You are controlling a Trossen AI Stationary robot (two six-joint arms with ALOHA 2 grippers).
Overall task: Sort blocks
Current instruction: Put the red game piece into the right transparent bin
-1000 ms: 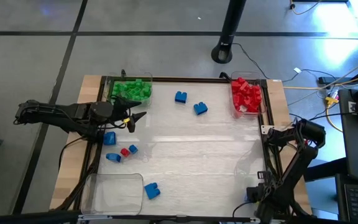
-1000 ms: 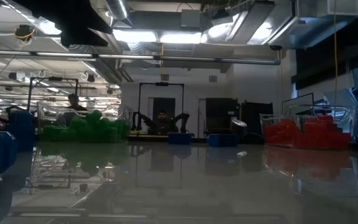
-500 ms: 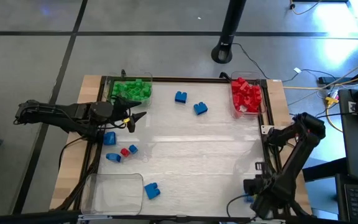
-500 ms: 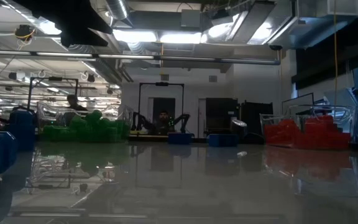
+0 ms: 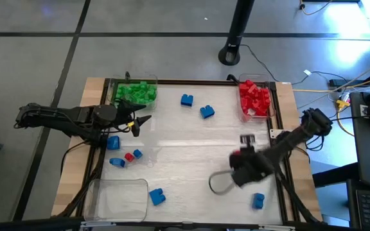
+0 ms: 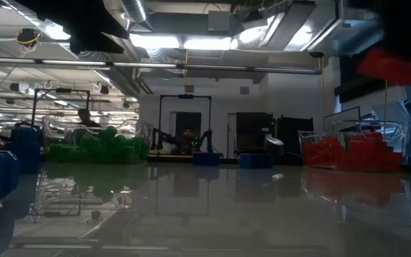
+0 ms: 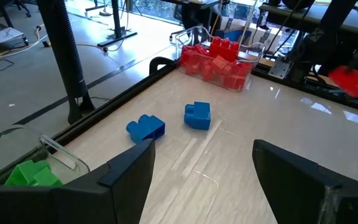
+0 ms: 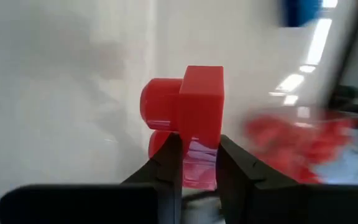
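My right gripper (image 5: 236, 156) hangs over the right half of the table, shut on a red block (image 8: 191, 115), also in the low view as a red block (image 6: 387, 66) high at the right. My left gripper (image 5: 140, 122) waits open at the left edge, beside the green blocks (image 5: 135, 92) in their tray. Red blocks (image 5: 254, 99) fill the far right tray. Loose blue blocks lie at the far middle (image 5: 186, 100) (image 5: 207, 111), near the left edge (image 5: 113, 143), beside a clear tray (image 5: 157, 196) and near the right front (image 5: 257, 201). A small red block (image 5: 129, 156) lies at the left. My right gripper pinches the red block between its two fingers (image 8: 169, 165), on two opposite flat sides at the end nearest the gripper (image 8: 197, 163). The fingers slant steeply down from the table's right. The block sticks out past the fingertips, studs sideways, lifted clear of the table.
An empty clear tray (image 5: 114, 196) sits at the near left corner. A raised dark frame (image 5: 191, 81) borders the table's far side. A post's black base (image 5: 230, 54) stands on the floor behind the table. The table's middle (image 5: 191, 147) holds no blocks.
My right gripper has risen from the near right corner and swung toward the table's middle and far side, tipping further down, and now shows the red block between its fingers. A blue block lies on the table where the gripper stood.
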